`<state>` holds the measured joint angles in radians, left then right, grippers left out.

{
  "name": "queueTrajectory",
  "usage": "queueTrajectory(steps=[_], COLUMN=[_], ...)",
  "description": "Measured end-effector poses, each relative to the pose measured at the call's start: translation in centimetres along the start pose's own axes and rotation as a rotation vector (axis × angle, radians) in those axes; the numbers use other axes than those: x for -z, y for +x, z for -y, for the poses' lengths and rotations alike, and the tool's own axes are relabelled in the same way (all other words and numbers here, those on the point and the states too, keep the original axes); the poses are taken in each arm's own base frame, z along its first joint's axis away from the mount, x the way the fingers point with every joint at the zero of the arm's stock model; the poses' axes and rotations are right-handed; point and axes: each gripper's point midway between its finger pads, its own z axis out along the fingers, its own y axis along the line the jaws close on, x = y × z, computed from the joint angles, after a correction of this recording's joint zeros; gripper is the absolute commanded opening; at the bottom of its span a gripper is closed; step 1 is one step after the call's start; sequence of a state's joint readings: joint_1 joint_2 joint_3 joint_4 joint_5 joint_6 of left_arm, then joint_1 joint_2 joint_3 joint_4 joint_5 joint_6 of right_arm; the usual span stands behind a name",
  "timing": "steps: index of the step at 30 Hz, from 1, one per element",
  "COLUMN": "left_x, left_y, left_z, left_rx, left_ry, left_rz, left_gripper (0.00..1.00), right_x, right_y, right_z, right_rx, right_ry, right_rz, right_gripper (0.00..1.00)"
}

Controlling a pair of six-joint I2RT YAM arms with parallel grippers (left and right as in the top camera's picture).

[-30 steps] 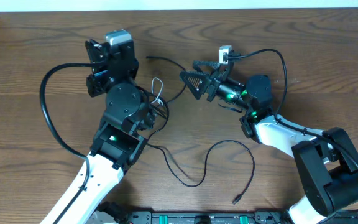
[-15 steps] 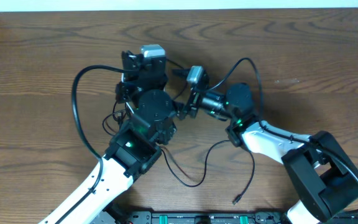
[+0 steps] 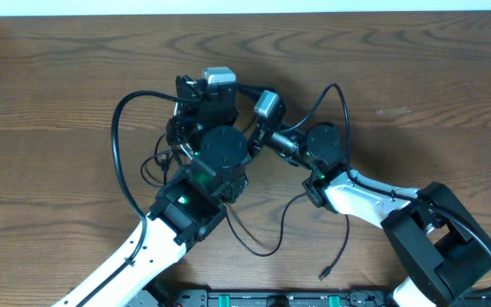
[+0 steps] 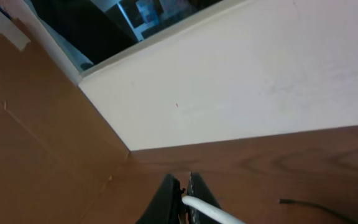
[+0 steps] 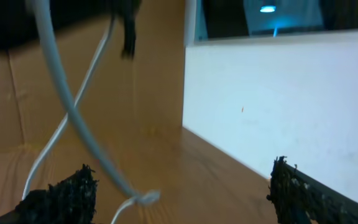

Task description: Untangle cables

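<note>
In the left wrist view my left gripper [image 4: 182, 194] is shut on a white cable [image 4: 213, 213], which runs out of the jaws to the lower right. From overhead the left gripper [image 3: 184, 88] is at the table's middle back. My right gripper [image 5: 182, 180] is open. The white cable [image 5: 67, 106] hangs in front of it, with a small knot [image 5: 145, 198] between the fingers and touching neither. From overhead the right gripper [image 3: 250, 128] sits close against the left wrist and is partly hidden. A black cable [image 3: 280, 230] loops on the table in front, its plug [image 3: 324, 273] near the front edge.
Thin cable loops [image 3: 156, 162] lie left of the left arm. Another black cable end [image 4: 309, 205] lies on the wood. A cardboard box [image 4: 36, 143] stands at the far left and a white wall [image 4: 260, 81] behind the table. The two arms crowd each other at the centre.
The left gripper has moved right and the right gripper left, so both now meet at the table's middle. The white cable has come along with the left gripper.
</note>
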<state>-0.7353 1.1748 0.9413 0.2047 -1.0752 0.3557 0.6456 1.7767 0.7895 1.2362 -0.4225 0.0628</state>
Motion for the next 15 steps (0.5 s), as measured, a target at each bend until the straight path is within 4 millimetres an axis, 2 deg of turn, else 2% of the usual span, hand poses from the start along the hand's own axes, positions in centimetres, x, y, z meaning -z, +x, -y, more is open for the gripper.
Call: queueTrajectory(steps=[6, 13, 15], left_x=[0.2, 2.2, 2.9], left_y=[0.6, 0.4, 0.9], left_z=[0.6, 3.9, 4.6], left_rx=[0.026, 0.027, 0.012], left_ry=[0.025, 0.168, 0.199], left_rz=[-0.015, 0.003, -0.007], left_gripper=[0.08, 0.08, 0.08], right_x=[0.0, 0.1, 0.2], right_y=[-0.8, -0.9, -1.0], right_z=[0.7, 2.1, 2.5], right_rx=[-0.022, -0.032, -0.033], right_ry=[0.041, 0.124, 0.147], right_rz=[0.034, 0.041, 0.043], right_gripper=[0.8, 0.73, 0.68])
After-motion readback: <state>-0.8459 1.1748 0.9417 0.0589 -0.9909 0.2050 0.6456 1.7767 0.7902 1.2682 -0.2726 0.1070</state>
